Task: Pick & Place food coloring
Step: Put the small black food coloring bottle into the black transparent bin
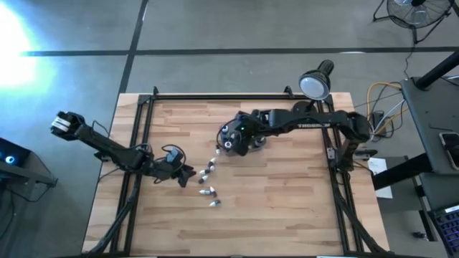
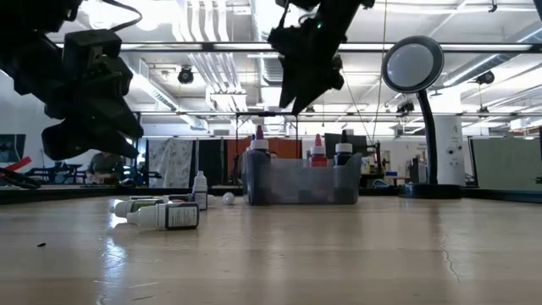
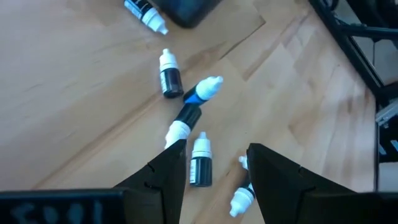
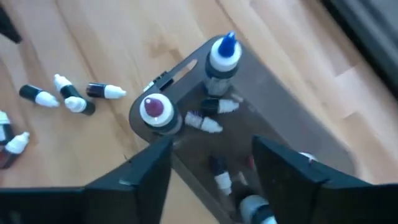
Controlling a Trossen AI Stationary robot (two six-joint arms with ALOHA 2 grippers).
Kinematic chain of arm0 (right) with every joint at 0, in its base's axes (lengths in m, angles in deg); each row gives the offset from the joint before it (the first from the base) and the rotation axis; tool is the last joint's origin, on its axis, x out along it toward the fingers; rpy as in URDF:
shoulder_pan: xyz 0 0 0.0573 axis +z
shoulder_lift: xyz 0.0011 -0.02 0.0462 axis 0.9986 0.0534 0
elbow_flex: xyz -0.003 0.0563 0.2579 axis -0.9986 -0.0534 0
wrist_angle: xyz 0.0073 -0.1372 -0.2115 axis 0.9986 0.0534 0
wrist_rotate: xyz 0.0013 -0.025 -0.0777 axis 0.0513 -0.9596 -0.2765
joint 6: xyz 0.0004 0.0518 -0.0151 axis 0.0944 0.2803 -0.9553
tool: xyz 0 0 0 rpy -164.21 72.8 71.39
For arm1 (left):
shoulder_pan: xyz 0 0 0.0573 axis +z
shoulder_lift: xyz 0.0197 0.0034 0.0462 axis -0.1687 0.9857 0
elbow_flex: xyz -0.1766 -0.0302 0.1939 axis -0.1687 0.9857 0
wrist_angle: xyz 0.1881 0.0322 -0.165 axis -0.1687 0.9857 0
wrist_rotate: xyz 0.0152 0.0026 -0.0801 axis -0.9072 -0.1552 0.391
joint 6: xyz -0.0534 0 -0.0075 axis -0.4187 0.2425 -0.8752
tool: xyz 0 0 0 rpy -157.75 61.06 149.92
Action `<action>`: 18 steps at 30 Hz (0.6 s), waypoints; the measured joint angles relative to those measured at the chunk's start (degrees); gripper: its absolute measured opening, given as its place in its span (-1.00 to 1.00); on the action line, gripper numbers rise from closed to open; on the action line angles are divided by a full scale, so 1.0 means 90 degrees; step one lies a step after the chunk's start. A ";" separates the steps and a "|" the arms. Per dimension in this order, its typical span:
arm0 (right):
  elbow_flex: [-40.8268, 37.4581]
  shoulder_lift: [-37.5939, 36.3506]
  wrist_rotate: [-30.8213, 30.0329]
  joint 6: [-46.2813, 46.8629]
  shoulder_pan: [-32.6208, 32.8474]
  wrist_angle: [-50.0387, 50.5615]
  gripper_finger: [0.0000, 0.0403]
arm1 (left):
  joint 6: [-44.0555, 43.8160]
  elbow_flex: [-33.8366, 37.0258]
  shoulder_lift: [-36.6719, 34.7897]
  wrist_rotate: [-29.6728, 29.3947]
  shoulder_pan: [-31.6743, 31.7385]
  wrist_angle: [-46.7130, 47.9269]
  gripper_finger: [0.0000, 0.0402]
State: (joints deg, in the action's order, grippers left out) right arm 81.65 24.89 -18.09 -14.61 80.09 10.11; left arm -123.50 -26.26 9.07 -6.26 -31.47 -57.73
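High view first, so we get the whole layout: the wooden table (image 1: 287, 208) has our right gripper (image 1: 231, 142) hanging over the smoky-grey tub (image 1: 252, 140) near the middle, and our left gripper (image 1: 188, 174) sits low just beside a loose string of food coloring bottles (image 1: 209, 190) scattered on the wood between the two arms. From the right wrist view we can see the right fingers (image 4: 146, 171) spread apart with nothing between them, moving above the tub (image 4: 286, 130). Inside the tub there's a blue-capped bottle (image 4: 222, 55) and a pink-capped bottle (image 4: 155, 111) standing upright, plus a few more lying flat on the bottom. A few others (image 4: 68, 96) lie on the table just outside it. Left wrist view shows our left fingers (image 3: 168, 171) only partly open, empty, with one dark-bodied white-capped bottle (image 3: 200, 160) lying right in line with the gap, and more bottles around it, including a blue-labelled one (image 3: 202, 91). Low view backs it up: tub (image 2: 301, 182) with caps poking out the top, a small bottle (image 2: 200, 190) standing to its side, and a couple lying on their sides (image 2: 165, 215) nearer the camera. A magnifier lamp (image 2: 413, 66) stands at the far edge.
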 joint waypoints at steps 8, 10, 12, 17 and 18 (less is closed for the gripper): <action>-0.0003 -0.0601 -0.0694 -0.0261 0.0861 0.0741 0.35 | -0.0049 -0.0258 0.0750 0.0756 0.0274 0.0070 -0.28; -0.0031 -0.0660 -0.0948 0.0170 0.1108 0.1144 0.37 | 0.0052 -0.0635 0.1115 0.0922 0.0282 0.0153 -0.28; -0.0062 -0.0697 -0.1189 0.0708 0.1340 0.1480 0.38 | 0.0104 -0.1174 0.1517 0.0963 0.0284 0.0709 -0.28; -0.0245 -0.0702 -0.1378 0.1818 0.1826 0.1829 0.38 | 0.0212 -0.2651 0.2762 0.1034 0.0371 0.2935 -0.28; -0.0298 -0.0702 -0.1424 0.1928 0.1879 0.1816 0.38 | 0.0320 -0.2853 0.2991 0.1168 0.0395 0.3083 -0.28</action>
State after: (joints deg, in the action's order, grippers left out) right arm 78.97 18.57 -30.91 2.74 97.00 26.46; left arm -120.62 -51.94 35.99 4.26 -27.92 -29.98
